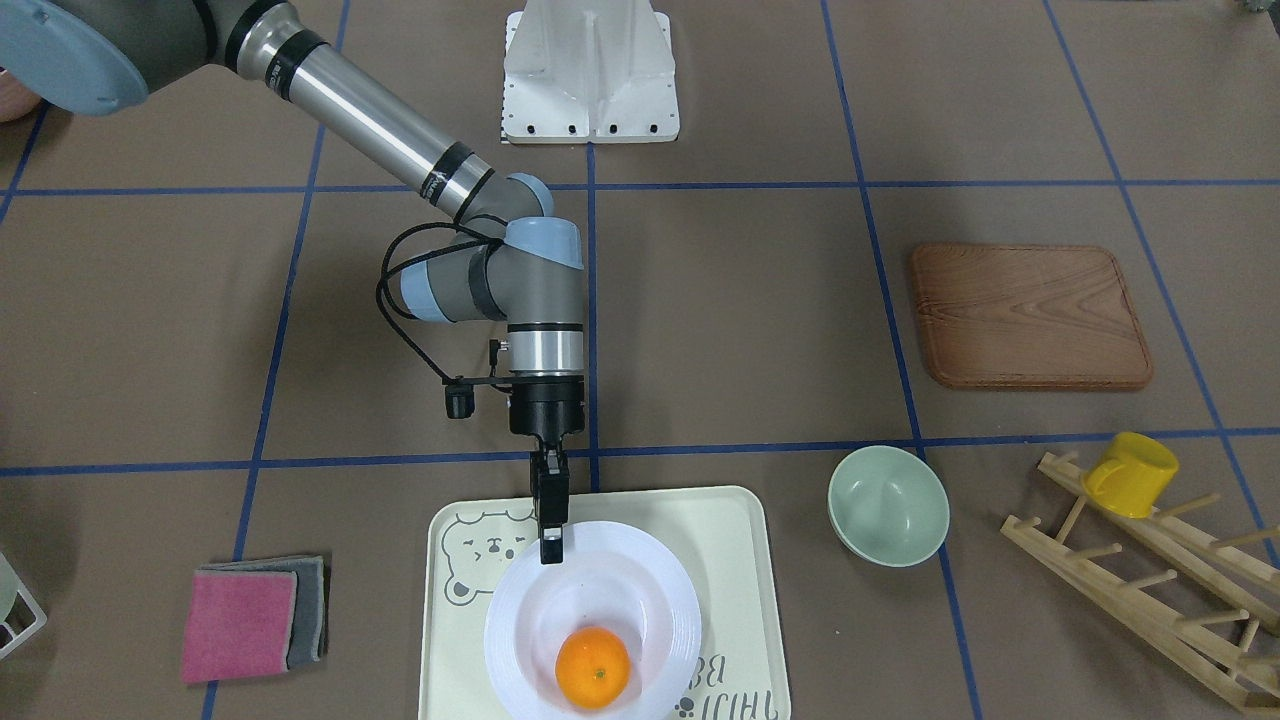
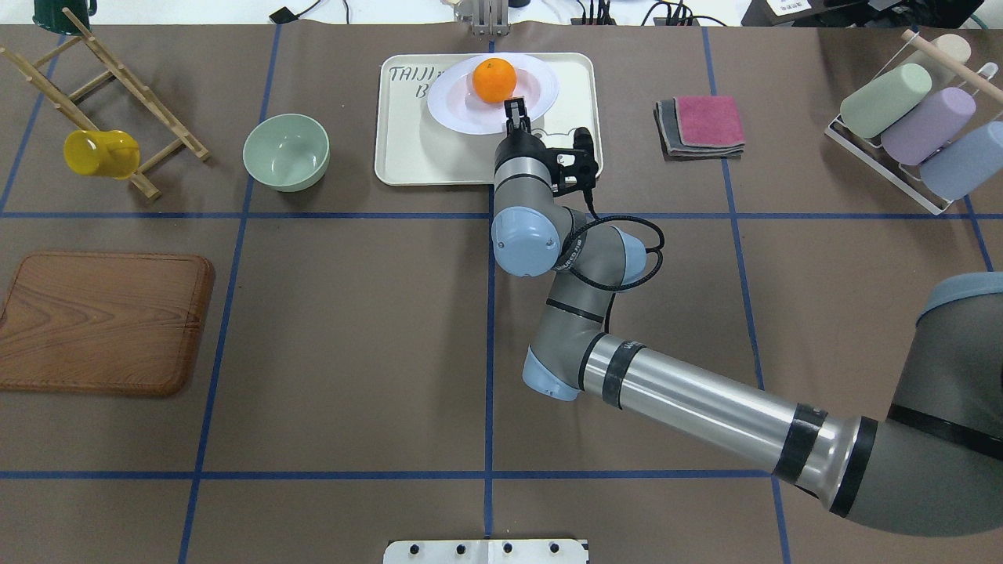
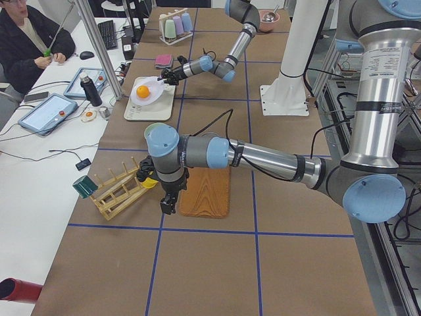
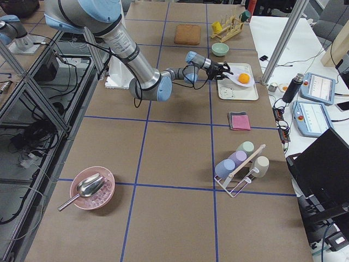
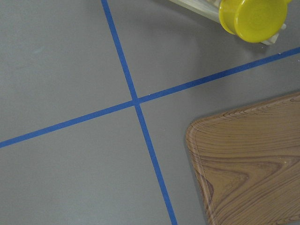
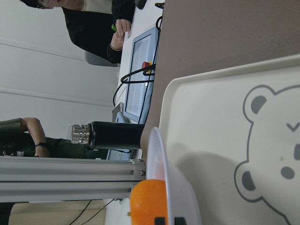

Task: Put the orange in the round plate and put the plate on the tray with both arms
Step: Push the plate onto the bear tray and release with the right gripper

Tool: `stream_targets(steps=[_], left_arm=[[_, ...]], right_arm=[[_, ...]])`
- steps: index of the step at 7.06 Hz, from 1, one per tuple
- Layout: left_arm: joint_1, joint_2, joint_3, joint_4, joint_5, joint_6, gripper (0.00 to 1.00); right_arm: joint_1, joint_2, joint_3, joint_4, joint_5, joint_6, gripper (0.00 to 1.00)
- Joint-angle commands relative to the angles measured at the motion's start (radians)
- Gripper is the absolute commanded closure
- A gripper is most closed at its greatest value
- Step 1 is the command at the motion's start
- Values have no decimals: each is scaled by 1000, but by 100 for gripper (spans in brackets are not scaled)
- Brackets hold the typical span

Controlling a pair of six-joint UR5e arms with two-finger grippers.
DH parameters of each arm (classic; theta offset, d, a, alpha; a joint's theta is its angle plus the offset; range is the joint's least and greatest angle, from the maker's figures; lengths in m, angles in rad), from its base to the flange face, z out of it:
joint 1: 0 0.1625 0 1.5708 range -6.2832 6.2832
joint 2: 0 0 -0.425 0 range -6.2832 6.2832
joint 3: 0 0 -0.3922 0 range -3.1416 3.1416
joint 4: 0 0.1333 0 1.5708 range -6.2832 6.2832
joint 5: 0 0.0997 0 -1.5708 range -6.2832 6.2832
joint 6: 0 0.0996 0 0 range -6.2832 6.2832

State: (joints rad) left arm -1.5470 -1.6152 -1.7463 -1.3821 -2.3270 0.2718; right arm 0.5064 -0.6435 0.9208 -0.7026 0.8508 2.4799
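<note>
The right pincer (image 1: 551, 545) was opening at the upper rim of the round plate (image 1: 680, 600) at lower centre of the front-facing view, one finger above the rim and one below. I read that as the reason the plate sat at a slant and not flat. The orange (image 1: 593, 668) lay in the plate's sunken middle, towards the bottom of that frame, away from the pincer, where I judged the tilt would let it roll. Plate and fruit were over the tray (image 1: 730, 540), which lay on the worktop (image 1: 750, 320) with its bear drawing at the left. In the right wrist view the plate showed edge-on, with a shadow on the tray beneath it, so I took the side at the pincer to be raised off the tray, though how much of the far side touched I could not tell. The left pincer (image 3: 168, 204) hung well apart from all this, at centre of the left side view, over the edge of the wooden board (image 5: 253, 168) and near the yellow cup (image 5: 253, 18). I could not tell whether it was open or closed. The job looked nearly finished to me, with only lowering and the rest of the letting go left.
</note>
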Motion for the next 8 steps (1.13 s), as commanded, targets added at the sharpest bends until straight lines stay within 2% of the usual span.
stream_targets(steps=[1,2,4,5,7,8], left_arm=[[-1,1,-1,0,0,1,2],[-1,1,-1,0,0,1,2],[1,23,-1,-6,0,4,2],[2,24,-1,-6,0,-2,2],[1,26,-2,-11,0,1,2],[-1,35,-5,-11,-12,0,2]], right_arm=[[-11,-142,297,-69,147,-275,0],[-6,-203,408,-148,225,-430,0],[105,-246,519,-428,531,-717,0],[171,-304,605,-505,662,-881,0],[416,-408,726,-653,1068,-1222,0],[511,-479,750,-669,1170,-1432,0]])
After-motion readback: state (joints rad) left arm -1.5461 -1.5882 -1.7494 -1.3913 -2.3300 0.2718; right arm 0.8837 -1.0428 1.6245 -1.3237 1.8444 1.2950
